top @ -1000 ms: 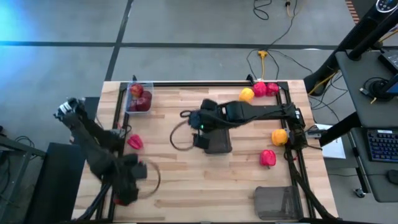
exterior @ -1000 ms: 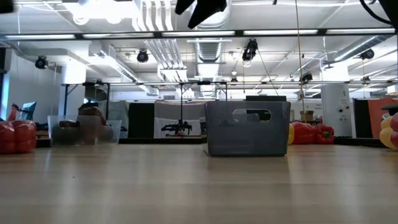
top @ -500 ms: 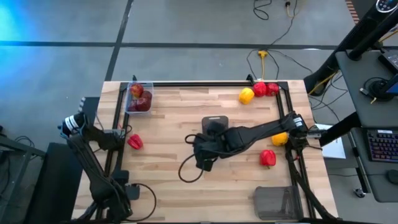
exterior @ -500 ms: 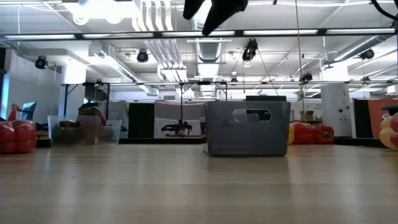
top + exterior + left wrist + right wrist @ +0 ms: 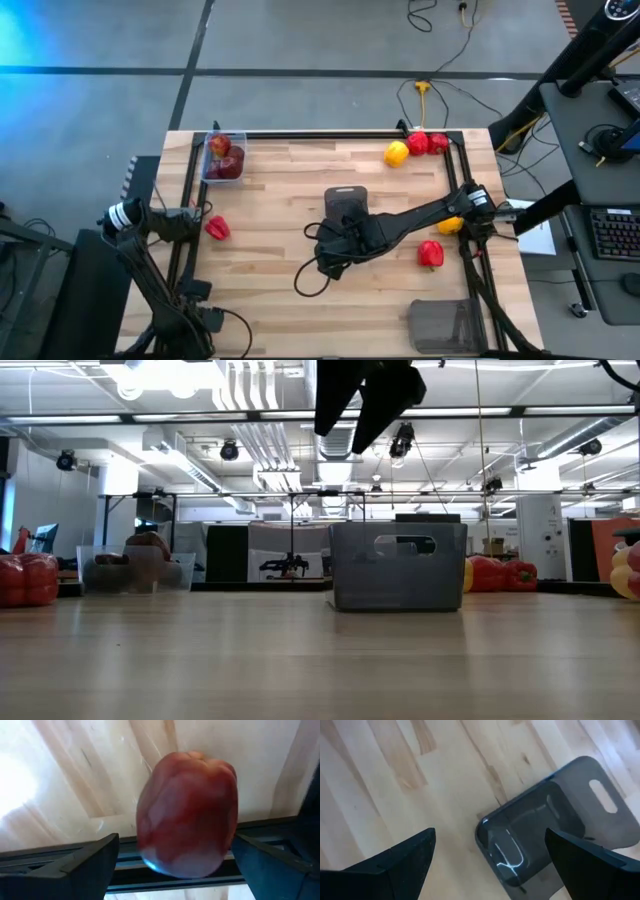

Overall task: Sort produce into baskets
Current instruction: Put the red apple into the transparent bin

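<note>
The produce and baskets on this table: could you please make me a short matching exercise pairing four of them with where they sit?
Things:
1. clear basket
2. dark grey basket nearest the arms' bases
3. yellow pepper by two red ones
4. red apple seen by the left wrist

Places:
A. near right corner
B. far edge, toward the right
C. left edge of the table
D. far left corner

Pairs: 1-D, 2-A, 3-B, 4-C
</note>
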`<action>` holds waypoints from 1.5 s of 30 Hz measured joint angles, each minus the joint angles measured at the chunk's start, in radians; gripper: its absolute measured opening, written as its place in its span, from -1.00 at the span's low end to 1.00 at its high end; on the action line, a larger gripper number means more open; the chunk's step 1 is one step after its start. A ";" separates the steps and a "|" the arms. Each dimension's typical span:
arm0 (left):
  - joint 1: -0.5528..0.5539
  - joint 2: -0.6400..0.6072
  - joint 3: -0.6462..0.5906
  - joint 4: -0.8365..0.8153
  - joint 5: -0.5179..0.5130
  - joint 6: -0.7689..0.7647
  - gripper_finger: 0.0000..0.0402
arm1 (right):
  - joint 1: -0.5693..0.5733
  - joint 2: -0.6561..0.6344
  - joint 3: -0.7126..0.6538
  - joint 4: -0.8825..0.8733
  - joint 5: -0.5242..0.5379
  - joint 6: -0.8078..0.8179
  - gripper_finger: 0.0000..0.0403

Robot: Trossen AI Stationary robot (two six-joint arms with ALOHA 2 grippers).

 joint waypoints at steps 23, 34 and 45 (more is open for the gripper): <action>0.049 -0.013 -0.012 -0.231 -0.200 0.050 0.26 | 0.006 0.000 0.206 0.056 -0.024 -0.127 0.83; 0.697 -0.404 -0.119 -0.447 -0.723 0.042 0.28 | 0.017 0.000 0.380 -0.086 0.053 -0.174 0.83; 1.639 -0.522 -0.151 -0.281 -1.118 0.074 0.29 | 0.008 0.000 0.398 -0.182 0.118 -0.202 0.83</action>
